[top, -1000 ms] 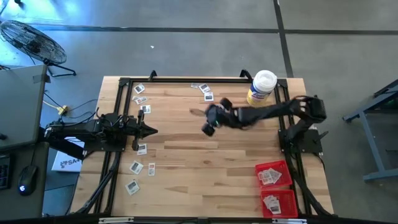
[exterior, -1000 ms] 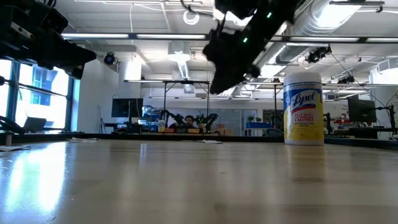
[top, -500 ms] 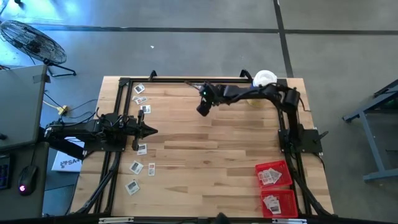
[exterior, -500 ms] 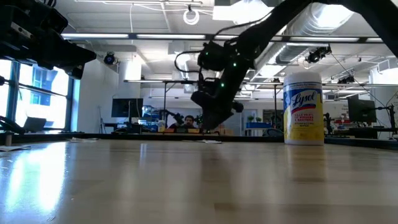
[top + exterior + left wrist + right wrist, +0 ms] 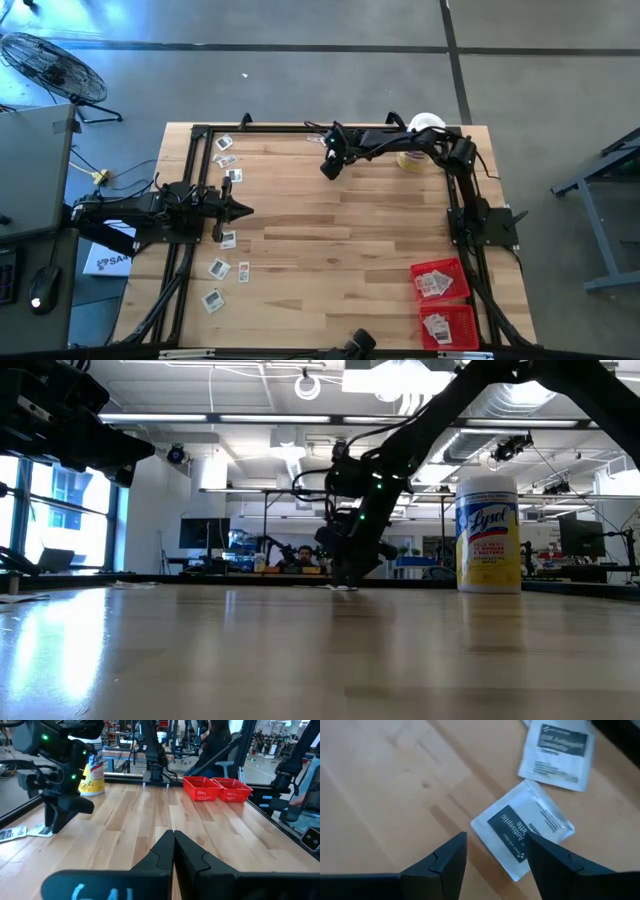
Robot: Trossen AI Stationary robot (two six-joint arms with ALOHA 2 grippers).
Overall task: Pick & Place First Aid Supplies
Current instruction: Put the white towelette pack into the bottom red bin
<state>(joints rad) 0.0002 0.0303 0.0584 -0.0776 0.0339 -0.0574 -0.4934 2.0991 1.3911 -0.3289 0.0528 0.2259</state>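
High view: right gripper [image 5: 329,167] reached across to the far edge of the table [image 5: 340,260], just beside the Lysol jar [image 5: 420,142]. Its arm covers the packets there. Left gripper [image 5: 243,210] parked at the left side, a line of packets [image 5: 226,160] scattered along that side. Two red trays [image 5: 440,280] at the near right corner, packets in them, well apart from both grippers.

Low view: right gripper [image 5: 343,572] down close to the table top at the far edge, fingertips over a small flat packet [image 5: 342,588]; contact cannot be told. Jar upright to its right. A person [image 5: 303,556] sits in the room behind.

Left wrist view: left gripper [image 5: 173,840] fingers pressed together, nothing between them, pointing across bare wood toward the red trays [image 5: 216,788]. Right arm stands over packets [image 5: 25,831] near the jar [image 5: 92,773].

Right wrist view: right gripper [image 5: 496,851] fingers about half open, nothing held. Antiseptic packet [image 5: 522,828] lies flat on the wood just ahead of the gap, one corner between the fingertips. A second packet [image 5: 557,751] lies just beyond it, apart or barely touching
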